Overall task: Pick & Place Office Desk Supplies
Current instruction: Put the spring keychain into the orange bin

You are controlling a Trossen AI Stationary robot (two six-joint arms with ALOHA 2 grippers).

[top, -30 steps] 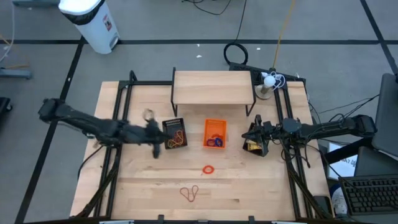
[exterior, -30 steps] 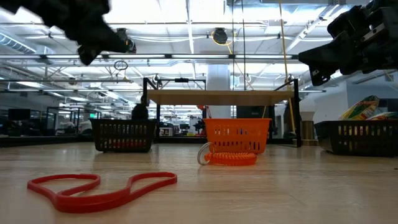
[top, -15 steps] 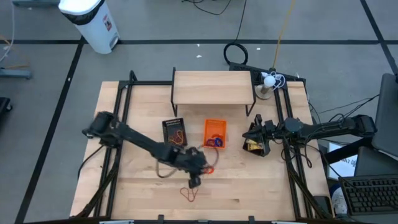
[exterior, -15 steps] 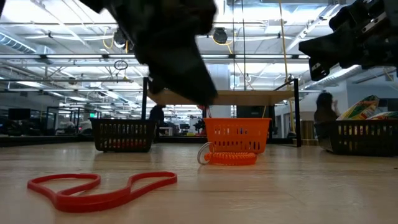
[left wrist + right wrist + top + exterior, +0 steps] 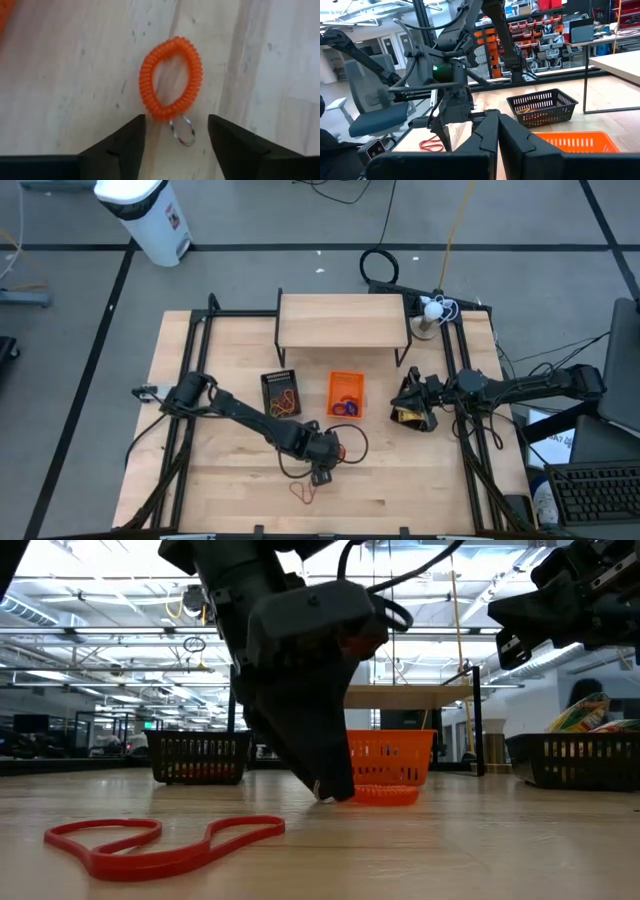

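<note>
An orange coiled ring point(image 5: 171, 79) with a small metal key ring point(image 5: 182, 131) lies flat on the wooden table point(image 5: 230, 470); the low view shows it as well point(image 5: 385, 795). My left gripper point(image 5: 176, 122) hangs just above it, open and pointing steeply down, with a finger on each side of the metal ring and touching nothing. It is at the table's middle point(image 5: 322, 472). A red rubber band point(image 5: 305, 492) lies nearer the front edge. My right gripper point(image 5: 497, 131) is shut and held up at the right point(image 5: 408, 392).
An orange basket point(image 5: 346, 395) and a black basket point(image 5: 280, 392) stand behind the left gripper. A second black basket point(image 5: 580, 760) with yellow packets sits below the right gripper. A low wooden shelf point(image 5: 343, 320) stands at the far side. Bare wood lies to the left and right of the band.
My left gripper has swung from beside the black basket toward the table's near edge and to the right. It has come down and tipped steeply downward, ending just over the orange coiled ring. The ring and the red band have stayed where they were.
</note>
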